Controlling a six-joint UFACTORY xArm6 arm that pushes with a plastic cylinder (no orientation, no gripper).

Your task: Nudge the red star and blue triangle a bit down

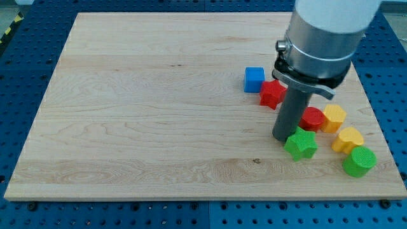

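Clearly, the end effector was seen to be a plain dark rod with nothing to open or close and nothing held; its tip [284,138] was planted on the tabletop [146,114], just to the view's left of the green star [301,145] and apparently touching or nearly touching it. The red star [272,93] was found above the tip, towards the view's top and slightly to the view's left, with a blue block [254,79] touching it on its upper left; that block looked square from this angle, so whether it was the blue triangle named in the task could not be told. A red round block [313,119] was partly hidden just to the tip's right, with a yellow hexagon-like block [334,118] beyond it, and a second yellow block [347,140] and a green cylinder [358,161] lower right. It was judged that the tip stood below the pair, on the wrong side for a downward push. Were it driven straight up, the red star would be shoved away from its goal; were it swung round carelessly, the green star or red round block could be dragged along. A push delivered off-centre from above could also separate the pair, since they touched only at one corner.
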